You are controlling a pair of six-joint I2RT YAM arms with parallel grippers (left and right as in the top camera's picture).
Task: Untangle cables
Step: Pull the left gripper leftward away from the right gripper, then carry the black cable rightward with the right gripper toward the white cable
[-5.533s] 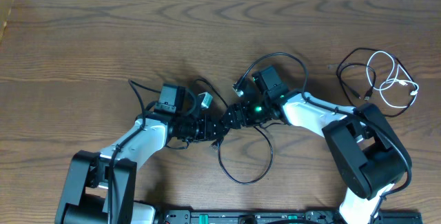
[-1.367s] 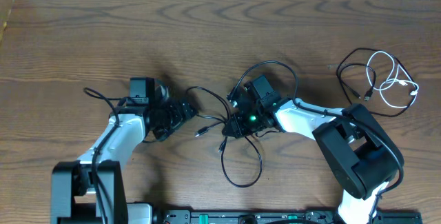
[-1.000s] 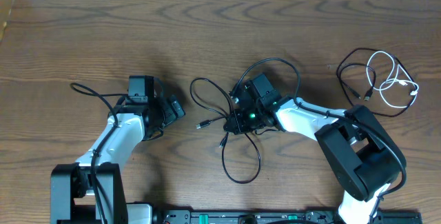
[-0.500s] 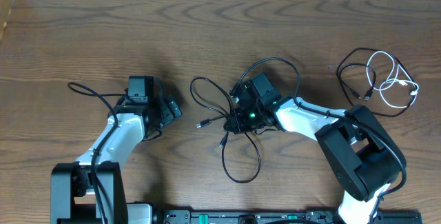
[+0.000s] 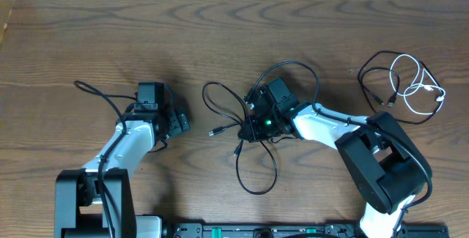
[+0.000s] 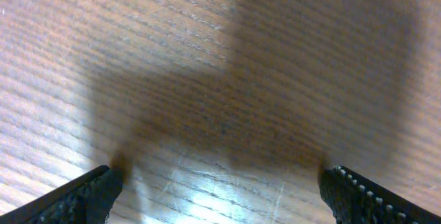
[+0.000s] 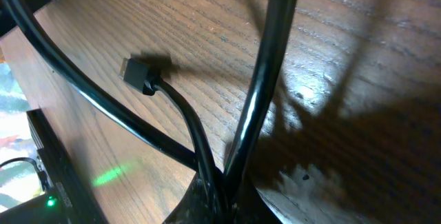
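**Wooden bench (image 5: pixel 88 25) carrying two separate groups of cables**

The bench is dark brown wood, its grain running from the left edge to the right edge. Near the middle, a little toward the near edge, lies a tangle of black cables (image 5: pixel 289 64). From it a wide loop (image 5: pixel 254 192) spreads toward the near edge and a smaller loop (image 5: pixel 206 99) toward the left edge, with two small plugs (image 5: pixel 213 132) resting on the wood just left of the knot. Close to the right edge, well apart from the tangle, another black cable (image 5: pixel 361 77) lies in loose bends, crossing a thin white cable (image 5: pixel 432 91).
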